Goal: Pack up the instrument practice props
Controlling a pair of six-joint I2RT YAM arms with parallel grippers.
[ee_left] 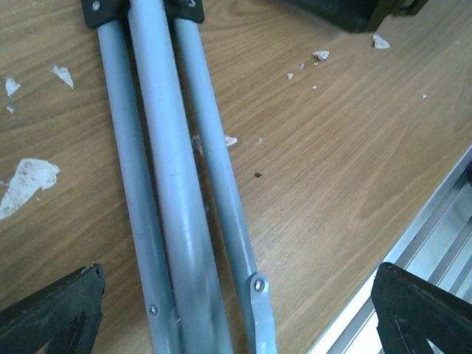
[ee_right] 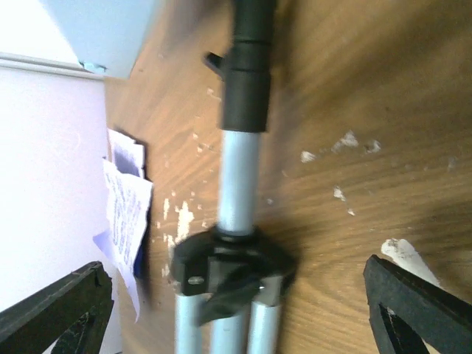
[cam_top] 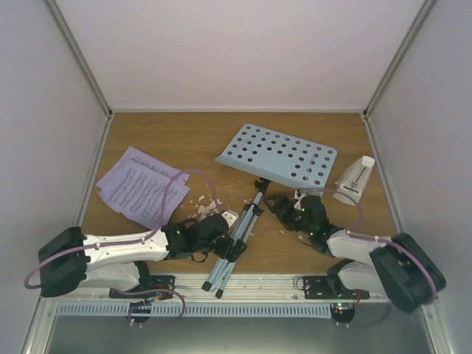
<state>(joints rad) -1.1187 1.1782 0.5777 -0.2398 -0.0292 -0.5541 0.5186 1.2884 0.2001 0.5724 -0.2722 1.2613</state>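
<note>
A: Where is the music stand (cam_top: pixel 254 205)?
B: Lying on the worktop (cam_top: pixel 184 133), holed desk (cam_top: pixel 276 155) at the far end and folded legs (ee_left: pixel 169 184) pointing at the near edge.
A: And the tools?
B: The left tool (cam_top: pixel 228 237) is spread wide astride the legs. The right tool (cam_top: pixel 280 206) is spread over the shaft (ee_right: pixel 237 173). Neither pinches anything.
A: How will it handle?
B: Probably light and stiff, with smooth tubes that may slip. I'd grip near the black hub (ee_right: pixel 228 269), since the desk end looks top-heavy.

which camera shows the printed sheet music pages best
The top external view: the printed sheet-music pages lie fanned out in full on the left of the wooden table. The right wrist view catches only a blurred edge of them at its left; the left wrist view shows none, only the pale blue stand legs.
</note>
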